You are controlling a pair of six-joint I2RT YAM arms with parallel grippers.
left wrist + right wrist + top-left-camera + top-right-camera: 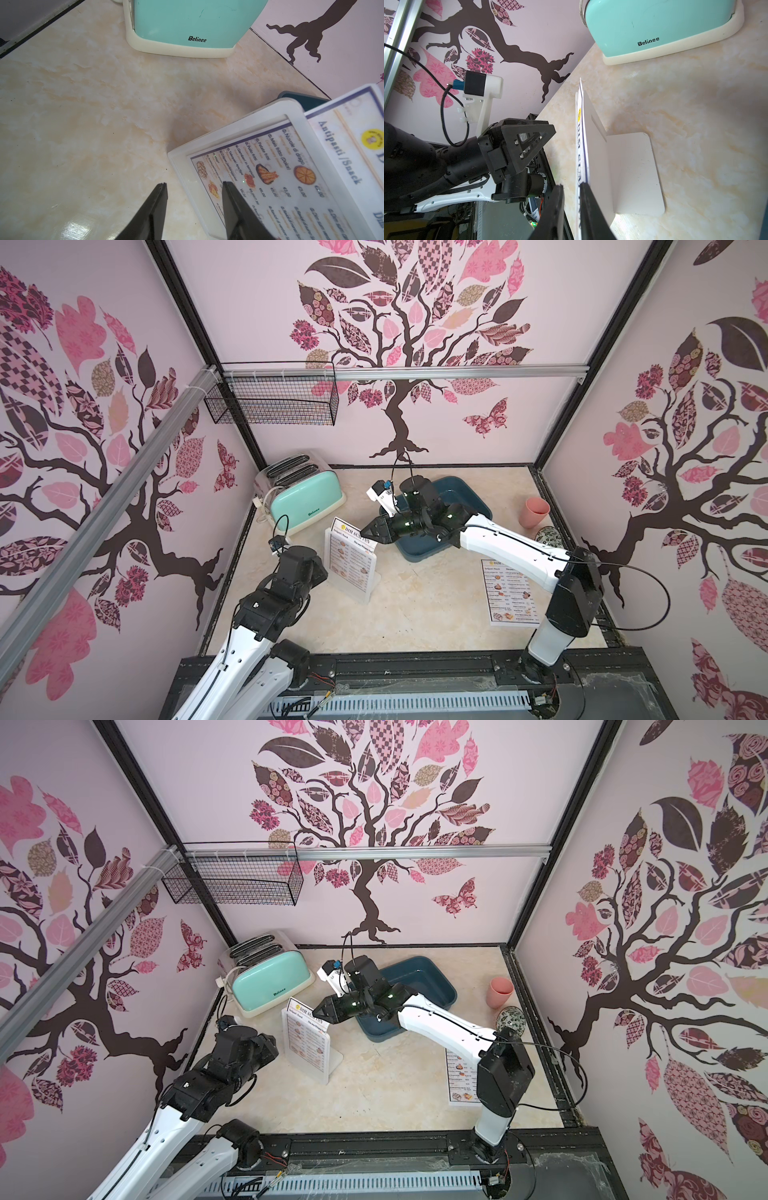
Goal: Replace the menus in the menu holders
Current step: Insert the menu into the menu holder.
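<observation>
Entry: menu [351,562], a white "DIM SUM INN" sheet. It is standing in the menu holder [633,172] left of the middle of the table [415,614], and its headed strip is sticking out above the holder's upper rim. Its long axis is running upright, so any withdrawal is probably going to be straight up along the slot rather than sideways.

The right gripper [572,185] is reaching in level from the tub [457,493] side. It is sitting astride that protruding strip at the corner nearer the tub. Its jaws are standing narrowly apart: the paper is lying against one finger, while a sliver of table is showing between the paper and the other finger. It is therefore framing the sheet, not pinching it.

The left gripper [195,184] is waiting lower down at the holder's opposite side edge, the one nearer the toaster [305,499]. Its jaws are spread and holding nothing. One finger is showing in front of the holder's face and the other over bare table, and whether either is touching the acrylic cannot be told.

The right arm is the nearer one to the sheet's free edge, and the left arm is the nearer one to the holder's body for steadying it. The coming move seems to be hanging on that strip being centred between the right fingers.

The second menu [509,593] is lying flat on the table, well apart from the holder, beside the right arm's base.
</observation>
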